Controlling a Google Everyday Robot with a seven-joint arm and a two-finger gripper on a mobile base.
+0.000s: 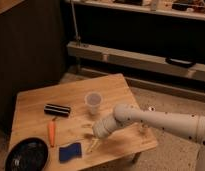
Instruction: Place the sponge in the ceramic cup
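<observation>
Gripper (92, 144) just right of sponge (70, 151)

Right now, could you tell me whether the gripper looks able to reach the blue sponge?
Probably yes. The gripper hangs low over the table close beside the sponge, with only bare wood between them; the carrot and ceramic cup sit off that path.

White arm (161, 120) (dark specks), pale gripper (93, 142) over table (41, 100)
</observation>
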